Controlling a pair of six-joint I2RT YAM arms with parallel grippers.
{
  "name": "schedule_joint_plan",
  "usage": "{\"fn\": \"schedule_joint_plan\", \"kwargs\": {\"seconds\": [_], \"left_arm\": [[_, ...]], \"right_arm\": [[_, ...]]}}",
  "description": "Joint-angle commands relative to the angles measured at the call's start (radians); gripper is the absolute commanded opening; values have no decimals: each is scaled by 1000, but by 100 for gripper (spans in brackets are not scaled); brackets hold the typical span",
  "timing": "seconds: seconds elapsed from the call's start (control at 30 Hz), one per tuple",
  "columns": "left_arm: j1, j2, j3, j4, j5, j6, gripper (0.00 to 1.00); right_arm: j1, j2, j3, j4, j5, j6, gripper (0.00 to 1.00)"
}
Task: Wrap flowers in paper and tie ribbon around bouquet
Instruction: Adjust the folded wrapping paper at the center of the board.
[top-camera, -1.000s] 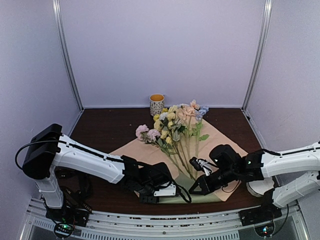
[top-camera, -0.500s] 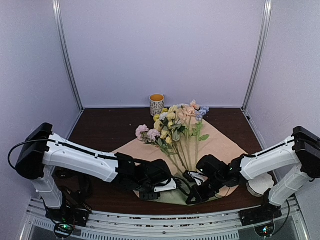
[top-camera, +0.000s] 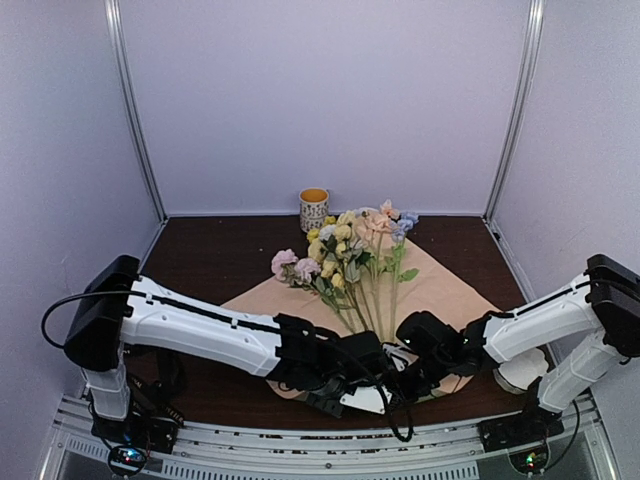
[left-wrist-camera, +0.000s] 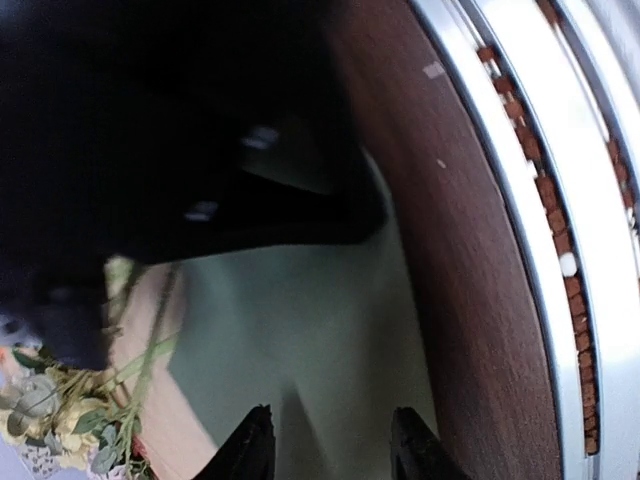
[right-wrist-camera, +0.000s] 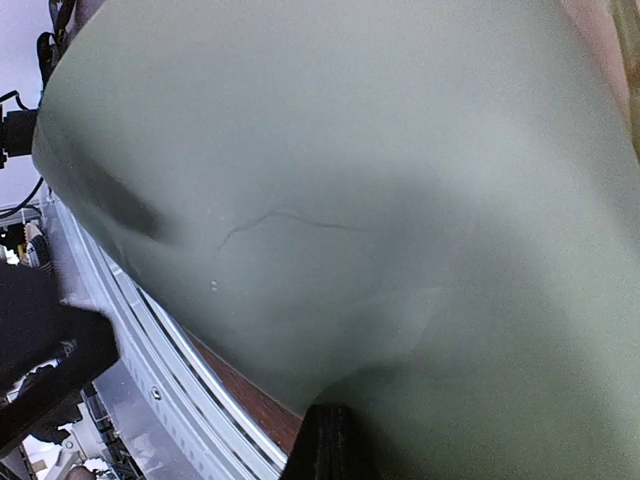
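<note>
Tabletop (top-camera: 210, 262) is dark brown. Paper (top-camera: 445, 285) spread at centre, peach face up. Flowers (top-camera: 345, 250) lie on it, blooms toward the back wall, stems pointing at the near edge. Patterned cup (top-camera: 313, 209) stands behind the blooms, apart from the paper.

Both arms are low, reaching in over the paper's near corner, hands close together.

Left hand (top-camera: 368, 396) comes in from the left. In its wrist view the two fingertips (left-wrist-camera: 255, 445) stand apart, sage-green paper (left-wrist-camera: 300, 330) showing in the gap and nothing seen between them: open. Flowers (left-wrist-camera: 60, 420) sit at lower left of that view, on the peach face. Metal rail (left-wrist-camera: 560, 220) runs down the right. Dark blur across the top; cannot tell what.

Right hand (top-camera: 408, 366) is closed. In its wrist view the fingers (right-wrist-camera: 325, 445) press together on the paper's edge. The paper's green face (right-wrist-camera: 350, 200) is lifted and bulges across nearly the whole view, with the rail (right-wrist-camera: 150, 370) below it.
</note>
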Motion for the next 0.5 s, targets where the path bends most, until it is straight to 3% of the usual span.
{"fn": "schedule_joint_plan", "kwargs": {"seconds": [0.0, 0.13, 0.33, 0.47], "left_arm": [[22, 79, -12, -88, 27, 216, 43], [30, 77, -35, -36, 126, 251, 39], [33, 98, -27, -41, 156, 219, 19], [62, 95, -61, -113, 208, 173, 18]], "right_arm": [[-13, 9, -26, -6, 58, 18, 0], [-17, 15, -33, 7, 71, 22, 0], [-16, 24, -63, 27, 89, 39, 0], [-17, 32, -47, 8, 90, 38, 0]]}}
